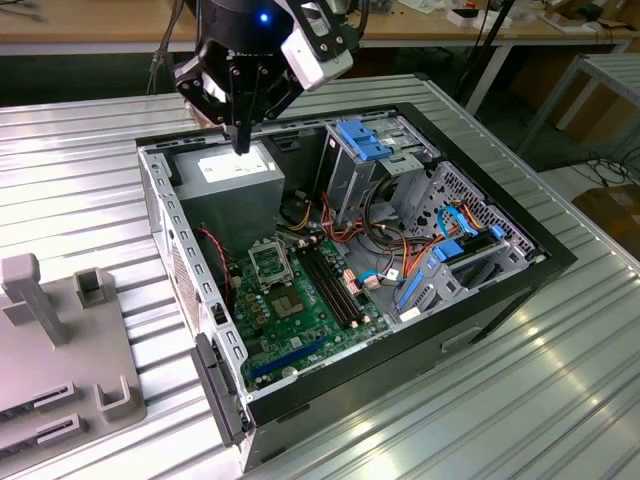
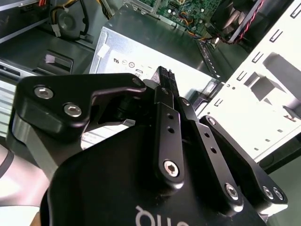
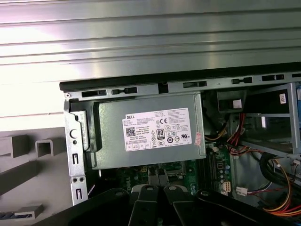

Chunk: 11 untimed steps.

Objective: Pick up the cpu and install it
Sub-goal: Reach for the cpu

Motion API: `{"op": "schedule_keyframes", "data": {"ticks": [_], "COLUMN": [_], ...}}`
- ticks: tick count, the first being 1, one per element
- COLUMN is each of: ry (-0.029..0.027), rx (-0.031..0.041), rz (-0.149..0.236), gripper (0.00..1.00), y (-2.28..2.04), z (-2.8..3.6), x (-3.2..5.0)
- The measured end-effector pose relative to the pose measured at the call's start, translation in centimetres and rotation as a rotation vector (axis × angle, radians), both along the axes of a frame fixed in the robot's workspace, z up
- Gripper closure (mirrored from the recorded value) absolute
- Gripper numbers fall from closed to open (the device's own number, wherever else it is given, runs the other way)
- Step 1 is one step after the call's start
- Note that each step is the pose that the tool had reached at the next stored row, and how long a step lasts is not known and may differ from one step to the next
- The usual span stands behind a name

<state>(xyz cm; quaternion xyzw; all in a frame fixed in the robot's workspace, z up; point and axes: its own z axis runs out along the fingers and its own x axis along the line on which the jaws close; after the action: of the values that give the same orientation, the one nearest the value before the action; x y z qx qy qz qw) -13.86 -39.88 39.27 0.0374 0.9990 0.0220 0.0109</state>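
Open computer case (image 1: 170, 225) lying on a ribbed metal table (image 1: 80, 160), seen in the exterior view. The gripper (image 1: 241, 135) hangs in the upper left-centre of the frame, over the grey power supply (image 1: 225, 185) at the case's far corner. Its jaws are closed against each other, and no chip is seen between them in the exterior view or in either wrist view. Both wrist views show the two fingertips (image 3: 153, 175) side by side, against the green board just past the power supply's edge in the first and over the power supply's labelled face in the second. The green board (image 1: 300, 320) fills the lower middle of the case. On it, near the frame's centre and below the gripper in the picture, sits a black square socket (image 1: 268, 262) with a greyish middle. Whether that grey middle is the cpu cannot be told, and the cpu cannot be picked out with certainty elsewhere. A grey holder (image 1: 60, 340) with upright posts stands on the table at the lower left, well apart from the gripper.
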Motion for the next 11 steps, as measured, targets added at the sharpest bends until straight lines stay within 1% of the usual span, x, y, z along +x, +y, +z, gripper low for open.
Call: {"op": "schedule_keyframes", "data": {"ticks": [11], "ry": [0.0012], "rx": [0.0], "rz": [0.0], "gripper": [0.89], "y": [0.0], "z": [-0.02], "x": [-0.26]}}
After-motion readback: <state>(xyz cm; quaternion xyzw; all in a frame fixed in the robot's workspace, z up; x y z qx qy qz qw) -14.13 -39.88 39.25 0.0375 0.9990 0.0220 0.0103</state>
